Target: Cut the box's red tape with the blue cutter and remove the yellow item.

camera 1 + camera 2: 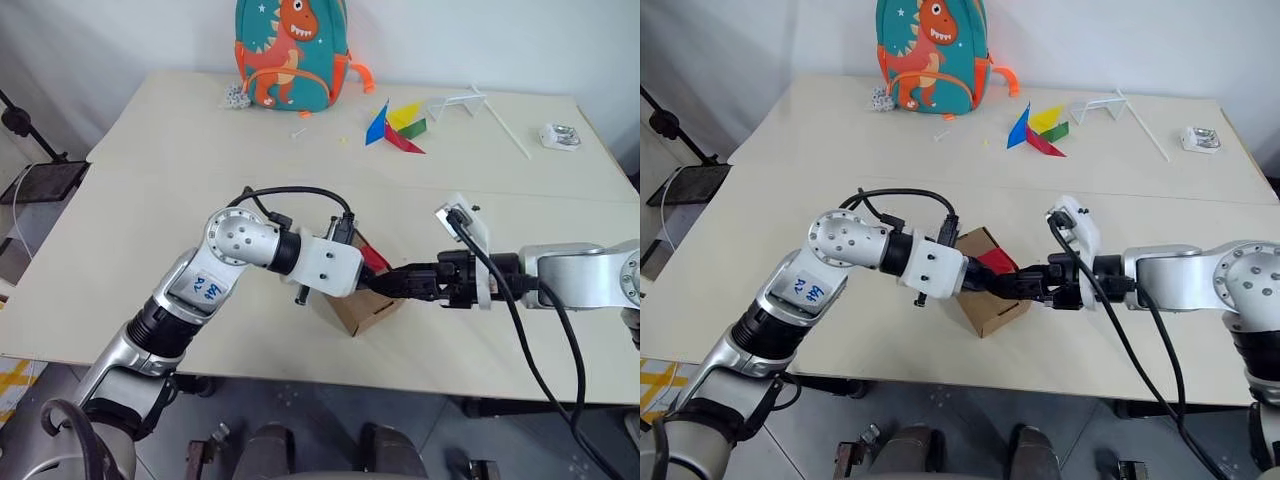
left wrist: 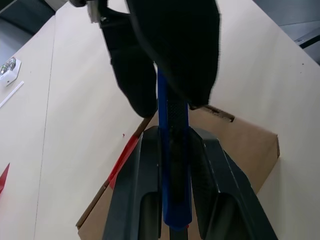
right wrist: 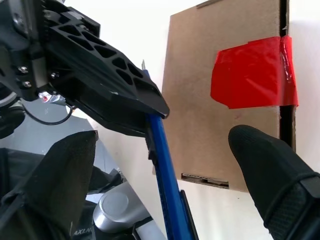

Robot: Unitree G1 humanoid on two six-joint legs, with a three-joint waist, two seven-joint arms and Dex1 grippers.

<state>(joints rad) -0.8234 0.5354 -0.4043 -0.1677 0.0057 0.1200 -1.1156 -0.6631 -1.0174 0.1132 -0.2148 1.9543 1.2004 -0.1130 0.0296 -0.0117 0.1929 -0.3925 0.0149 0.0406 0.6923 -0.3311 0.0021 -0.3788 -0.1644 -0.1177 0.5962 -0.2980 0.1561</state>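
1. Where our two arms meet over the near part of the table (image 1: 150, 300), we see the box (image 1: 985, 300) lying flat on the tabletop, just under both grippers.
2. We find the red tape (image 3: 252, 75) stuck across the seam of the box's closed lid, whole as far as we can see.
3. Our left gripper (image 2: 172, 135) is clamped on the blue cutter (image 2: 173, 165); its two black fingers press on either side of the slim shaft.
4. We see the cutter reaching past the left fingertips towards our right gripper (image 3: 165, 165), above the box.
5. Our right gripper has its jaws wide apart, one finger (image 3: 275, 170) on each side of the cutter, and neither touches it in the right wrist view.
6. We cannot see the cutter's tip clearly enough to tell whether it touches the cardboard.
7. Across the far side of the table we note a dinosaur backpack (image 1: 292, 50), a paper pinwheel (image 1: 397, 127) lying flat, and a small white object (image 1: 560, 136) near the right edge.
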